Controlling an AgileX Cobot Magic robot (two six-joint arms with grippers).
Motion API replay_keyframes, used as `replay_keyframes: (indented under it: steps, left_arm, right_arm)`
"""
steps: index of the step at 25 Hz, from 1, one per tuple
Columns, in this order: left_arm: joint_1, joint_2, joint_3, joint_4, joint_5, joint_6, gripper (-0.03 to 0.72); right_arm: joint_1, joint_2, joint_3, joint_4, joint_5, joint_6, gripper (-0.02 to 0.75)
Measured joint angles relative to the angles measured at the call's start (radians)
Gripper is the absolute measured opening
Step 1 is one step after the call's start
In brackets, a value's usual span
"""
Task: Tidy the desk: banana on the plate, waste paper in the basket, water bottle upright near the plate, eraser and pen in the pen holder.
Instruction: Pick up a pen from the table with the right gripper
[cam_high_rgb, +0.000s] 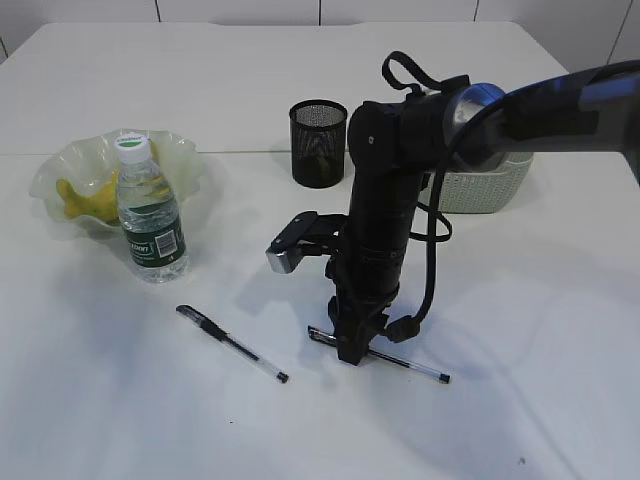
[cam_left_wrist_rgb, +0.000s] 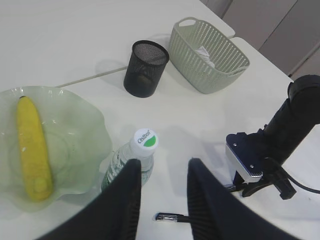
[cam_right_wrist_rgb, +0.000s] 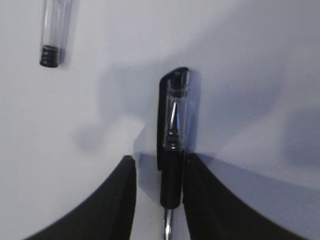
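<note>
- Straddling the clear-barrelled black-capped pen (cam_right_wrist_rgb: 173, 150) on the white tabletop (cam_high_rgb: 520, 400), the right gripper (cam_right_wrist_rgb: 159, 172) stands part-open, jaws flanking, grip uncertain.
- Pen's axis runs twelve-to-six.
- Left gripper (cam_left_wrist_rgb: 162, 200) part-open, empty.

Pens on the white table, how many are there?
2. One clear black-capped pen lies loose in front of the water bottle. The other clear pen lies between the right gripper's fingers. None seen in the black mesh holder, though its inside is partly hidden.
</note>
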Motion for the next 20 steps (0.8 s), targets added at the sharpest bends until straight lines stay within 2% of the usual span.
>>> replay_keyframes:
  steps: [17,20]
  left_arm:
    - [0.0,0.0,0.0,0.022,0.0,-0.004,0.215]
    - [0.0,0.0,0.0,0.022,0.0,-0.004,0.215]
  right_arm:
    - [0.0,0.0,0.0,0.0,-0.009,0.002,0.241]
    - [0.0,0.0,0.0,-0.003,-0.011,0.002,0.184]
